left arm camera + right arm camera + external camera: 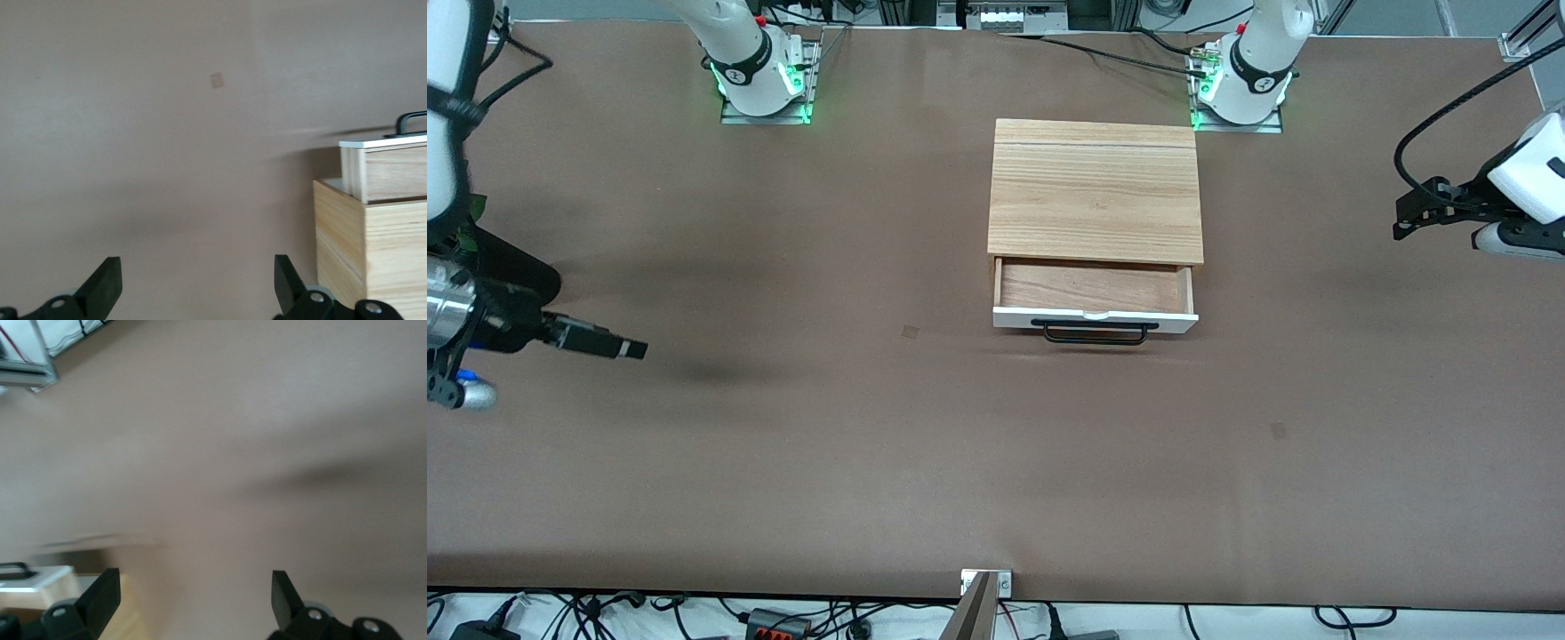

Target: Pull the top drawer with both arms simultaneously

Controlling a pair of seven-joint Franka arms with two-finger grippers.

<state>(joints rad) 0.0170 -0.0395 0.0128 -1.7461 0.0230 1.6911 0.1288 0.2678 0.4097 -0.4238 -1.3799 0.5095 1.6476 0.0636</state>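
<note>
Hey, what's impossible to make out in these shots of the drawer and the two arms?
- Front view: anything below the top drawer is hidden by the cabinet top.
- Front view: left pincer is small, side-on; finger gap unreadable.
- Right wrist view: drawer front is blurred, cut off by the edge.

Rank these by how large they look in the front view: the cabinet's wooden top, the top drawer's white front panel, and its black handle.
Largest to smallest:
1. wooden top, by far
2. white front panel
3. black handle, shorter and thinner than the panel it hangs from
</note>
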